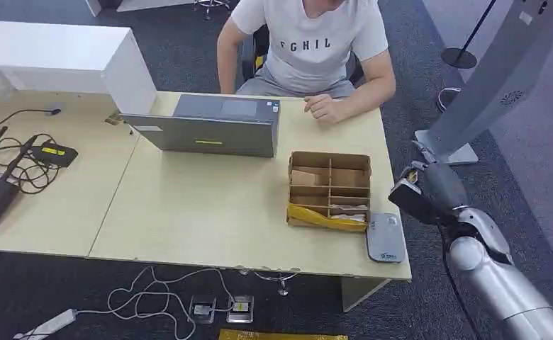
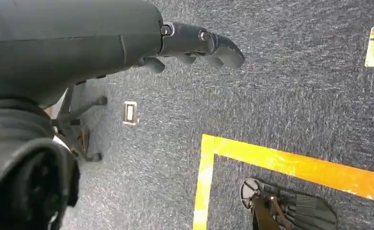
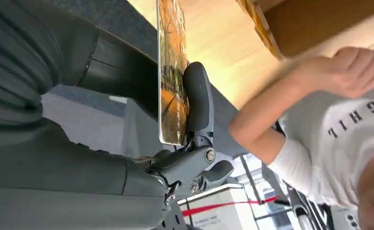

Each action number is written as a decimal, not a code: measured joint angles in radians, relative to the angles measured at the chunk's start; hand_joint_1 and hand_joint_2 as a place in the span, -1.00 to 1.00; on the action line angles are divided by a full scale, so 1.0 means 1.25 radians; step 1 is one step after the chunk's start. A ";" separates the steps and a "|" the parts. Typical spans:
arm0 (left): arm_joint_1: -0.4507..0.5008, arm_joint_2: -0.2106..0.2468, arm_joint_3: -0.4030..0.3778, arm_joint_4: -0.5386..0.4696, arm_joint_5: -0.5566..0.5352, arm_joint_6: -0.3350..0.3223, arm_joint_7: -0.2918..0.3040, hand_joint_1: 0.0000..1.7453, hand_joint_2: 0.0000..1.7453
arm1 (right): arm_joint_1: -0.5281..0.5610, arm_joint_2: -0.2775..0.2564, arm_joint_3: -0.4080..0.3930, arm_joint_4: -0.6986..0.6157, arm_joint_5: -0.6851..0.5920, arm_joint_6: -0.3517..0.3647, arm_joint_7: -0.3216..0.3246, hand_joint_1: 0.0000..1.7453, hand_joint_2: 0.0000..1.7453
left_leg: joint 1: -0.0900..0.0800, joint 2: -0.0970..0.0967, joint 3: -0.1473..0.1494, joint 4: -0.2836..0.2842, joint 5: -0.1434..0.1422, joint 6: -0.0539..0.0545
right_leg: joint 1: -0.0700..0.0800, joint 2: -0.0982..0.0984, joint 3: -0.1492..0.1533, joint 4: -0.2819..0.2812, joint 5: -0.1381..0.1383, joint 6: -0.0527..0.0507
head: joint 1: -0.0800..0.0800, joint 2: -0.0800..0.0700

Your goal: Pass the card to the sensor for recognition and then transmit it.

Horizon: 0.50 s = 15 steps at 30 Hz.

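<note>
you see the card (image 3: pixel 171 72) cut off by the right wrist picture's edge, its print too blurred to read. the right robot hand (image 1: pixel 417 190) partly hides it from the head view. the person (image 1: pixel 309 42) is cropped above the shoulders.

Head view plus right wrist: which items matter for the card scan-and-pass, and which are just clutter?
Job items:
- card, pinched in the right hand
- grey sensor at the table's right corner
- person seated opposite, likely the receiver

Clutter:
- laptop
- cardboard divider box
- cables and black devices
- white box
- floor power strip
</note>
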 joint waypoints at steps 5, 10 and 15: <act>0.000 0.000 0.000 0.000 0.005 0.009 0.005 -1.00 -1.00 | 0.008 0.013 0.017 0.033 -0.023 -0.014 -0.002 1.00 1.00 | 0.000 0.000 0.001 0.000 0.000 0.000 | 0.000 0.000 0.000 0.000 0.000 0.000 | 0.000 0.000; 0.001 0.002 0.000 0.000 0.005 0.011 0.019 -1.00 -1.00 | 0.034 -0.004 0.020 0.045 -0.071 -0.023 -0.002 1.00 1.00 | 0.000 0.000 0.000 0.000 0.000 0.000 | 0.000 0.000 0.000 0.000 0.000 0.000 | 0.000 0.000; 0.000 0.002 0.000 0.000 0.008 0.015 0.021 -1.00 -1.00 | 0.058 -0.022 0.026 0.049 -0.077 -0.031 0.005 1.00 1.00 | 0.000 0.000 0.000 0.000 0.000 0.000 | 0.000 0.001 0.000 0.000 0.000 0.000 | 0.000 0.000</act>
